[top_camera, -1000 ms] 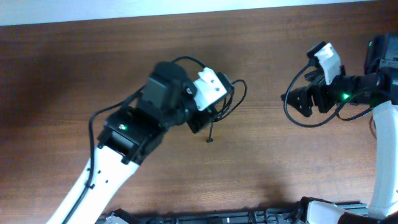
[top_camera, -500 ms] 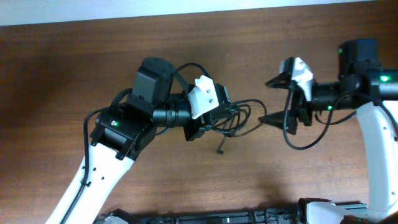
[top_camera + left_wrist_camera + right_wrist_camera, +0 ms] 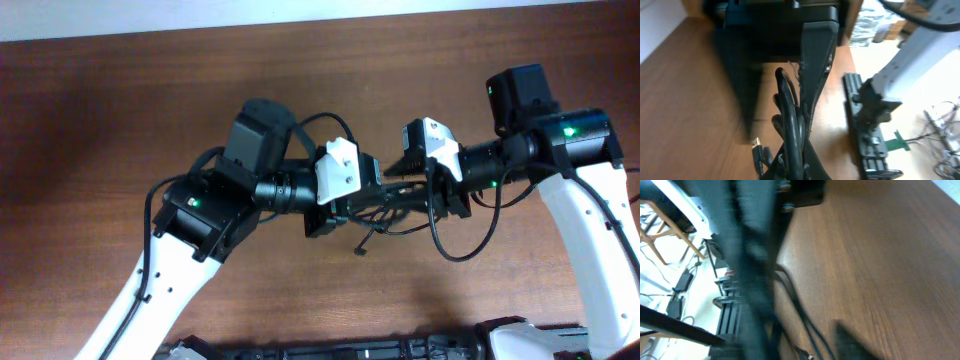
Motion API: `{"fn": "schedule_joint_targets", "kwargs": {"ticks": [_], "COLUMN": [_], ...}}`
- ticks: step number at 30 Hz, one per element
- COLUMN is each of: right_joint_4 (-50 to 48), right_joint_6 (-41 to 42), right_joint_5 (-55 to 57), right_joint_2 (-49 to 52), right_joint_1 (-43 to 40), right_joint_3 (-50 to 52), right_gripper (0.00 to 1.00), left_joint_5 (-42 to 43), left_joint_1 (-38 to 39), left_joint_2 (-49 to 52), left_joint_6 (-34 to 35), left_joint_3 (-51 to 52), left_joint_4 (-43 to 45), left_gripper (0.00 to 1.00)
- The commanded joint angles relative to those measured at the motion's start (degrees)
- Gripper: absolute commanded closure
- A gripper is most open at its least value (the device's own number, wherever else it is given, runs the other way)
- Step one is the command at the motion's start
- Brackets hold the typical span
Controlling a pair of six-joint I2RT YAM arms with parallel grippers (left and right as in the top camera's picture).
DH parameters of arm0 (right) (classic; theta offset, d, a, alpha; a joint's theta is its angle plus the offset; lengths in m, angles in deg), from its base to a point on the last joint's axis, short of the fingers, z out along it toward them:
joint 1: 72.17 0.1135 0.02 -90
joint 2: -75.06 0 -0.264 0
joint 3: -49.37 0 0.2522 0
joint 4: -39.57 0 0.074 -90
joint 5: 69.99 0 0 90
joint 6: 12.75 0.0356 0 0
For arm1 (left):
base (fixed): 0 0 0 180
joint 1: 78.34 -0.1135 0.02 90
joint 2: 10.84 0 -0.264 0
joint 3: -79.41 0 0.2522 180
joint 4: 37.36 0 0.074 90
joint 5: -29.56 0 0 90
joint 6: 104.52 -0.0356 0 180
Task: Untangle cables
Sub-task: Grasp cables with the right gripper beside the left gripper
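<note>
Change from half a second back: your right claw [image 3: 400,182] has swung in over the wooden table [image 3: 120,110] and now sits tip to tip with the left claw [image 3: 372,192]. Its jaws were spread wide before and look narrower now, but you cannot tell whether they have clamped.

Left claw is closed on the cables [image 3: 790,125]. The bundle runs out past its tips toward the right claw, and one strand dangles below with a plug [image 3: 360,250] at its end.

Only the left wrist view shows the grip: glossy round black cords pressed against a matte black finger [image 3: 816,60], with a gold-tipped flat plug [image 3: 756,146] just left of them.

Right wrist view is motion-smeared and shows thin dark cords [image 3: 795,297] over the wood grain.
</note>
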Motion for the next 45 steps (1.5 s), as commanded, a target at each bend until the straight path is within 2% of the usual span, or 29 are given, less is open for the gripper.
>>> {"fn": "schedule_joint_targets", "kwargs": {"ticks": [1, 3, 4, 5, 7, 9, 11, 14, 20, 27, 34, 45], "right_joint_4": [0.28, 0.39, 0.42, 0.39, 0.31, -0.33, -0.76, -1.22, -4.24, -8.83, -15.52, -19.26], "right_joint_6": [0.52, 0.66, 0.66, 0.66, 1.29, 4.26, 7.41, 8.46, 8.68, 8.66, 8.68, 8.66], "right_joint_5": [0.37, 0.35, 0.35, 0.39, 1.88, 4.52, 7.19, 9.42, 9.46, 5.84, -7.91, -20.7], "right_joint_2": [-0.9, -0.9, -0.9, -0.9, -0.9, -0.9, -0.92, -0.92, -0.92, -0.94, -0.94, -0.92], "right_joint_1": [0.11, 0.11, 0.11, 0.09, -0.11, -0.11, -0.11, -0.11, -0.11, -0.11, -0.11, -0.11], "right_joint_3": [-0.02, -0.02, -0.02, -0.02, -0.02, -0.02, -0.02, -0.02, -0.04, -0.04, -0.04, -0.04], "right_gripper": [0.96, 0.96, 0.96, 0.96, 0.96, 0.96, 0.96, 0.96, 0.96, 0.96, 0.96, 0.96], "left_joint_5": [-2.19, -2.54, -2.58, -2.8, -4.92, -9.73, -17.35, -24.72, -32.61, -32.5, -25.97, -25.81], "left_joint_1": [0.33, 0.33, 0.33, 0.33, 0.33, 0.33, 0.33, 0.22, -2.73, -8.83, -9.07, -9.05], "left_joint_2": [-0.5, -0.5, -0.5, -0.5, -0.5, -0.63, -1.22, -3.19, -8.66, -11.02, -10.91, -10.93], "left_joint_6": [-1.14, -1.11, -1.11, -1.11, -1.09, 1.79, 6.43, 9.49, 9.66, 10.78, 10.69, 8.92], "left_joint_3": [-0.98, -0.98, -0.98, -0.98, -0.98, -0.98, -0.98, -0.98, -0.98, -0.98, -0.96, -0.96], "left_joint_4": [0.02, 0.46, 0.61, 0.79, 0.85, 0.81, 0.11, -0.9, -2.01, -5.95, -7.34, -12.07], "left_gripper": [1.0, 1.0, 0.93, 0.81, 0.33, 0.22, 0.07, 0.01, 0.01, 0.01, 0.01, 0.01]}}
